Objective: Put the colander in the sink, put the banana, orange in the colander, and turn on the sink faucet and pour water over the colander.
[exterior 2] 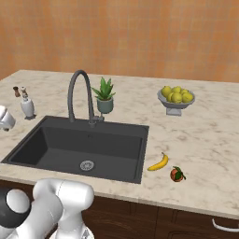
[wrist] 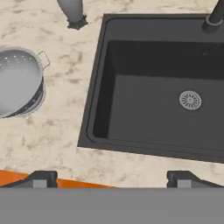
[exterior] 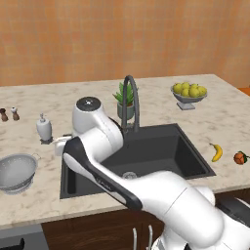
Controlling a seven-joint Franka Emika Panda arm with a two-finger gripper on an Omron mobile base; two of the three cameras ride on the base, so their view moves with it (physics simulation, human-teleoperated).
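Observation:
The silvery colander (exterior: 17, 172) (wrist: 17, 81) stands upright on the counter left of the dark sink (exterior: 161, 151) (exterior 2: 107, 144) (wrist: 148, 113); nothing lies in either. The grey gooseneck faucet (exterior: 129, 97) (exterior 2: 77, 91) rises behind the basin, with no water running. The banana (exterior: 217, 152) (exterior 2: 158, 163) and the orange (exterior: 239, 157) (exterior 2: 176, 174) lie side by side on the counter right of the sink. My gripper (wrist: 113, 180) is open and holds nothing. It hangs above the sink's front left part, right of the colander.
A white soap dispenser (exterior: 44, 128) (exterior 2: 27, 107) stands behind the colander, with two small shakers (exterior: 10, 114) further left. A potted plant (exterior: 124, 97) (exterior 2: 105, 98) sits by the faucet. A footed bowl of yellow-green fruits (exterior: 189, 93) (exterior 2: 176, 99) stands at the back right.

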